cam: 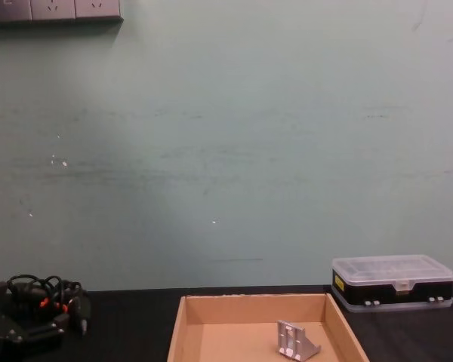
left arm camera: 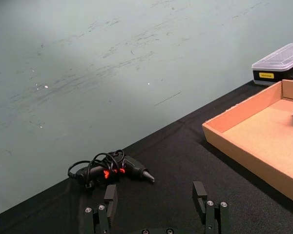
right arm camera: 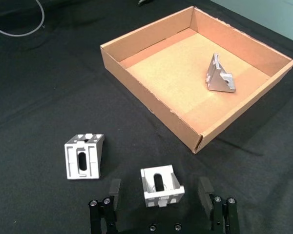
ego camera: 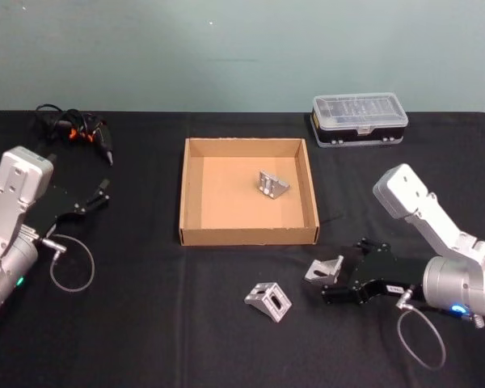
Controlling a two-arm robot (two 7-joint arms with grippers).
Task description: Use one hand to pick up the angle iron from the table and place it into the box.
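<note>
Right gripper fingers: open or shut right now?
Open: the right gripper fingers stand apart either side of an angle iron on the table, gaps visible.

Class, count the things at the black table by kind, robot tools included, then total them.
Angle irons: 3 (one in the box, two on the table)
Box: 1
Organiser case: 1
Corded device: 1
Tools: 2 (right tool open around a table iron; left tool parked, open)
Total: 8

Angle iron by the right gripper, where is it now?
Head view, right side: angle iron on the table inside the open right gripper, before the box's near right corner.
</note>
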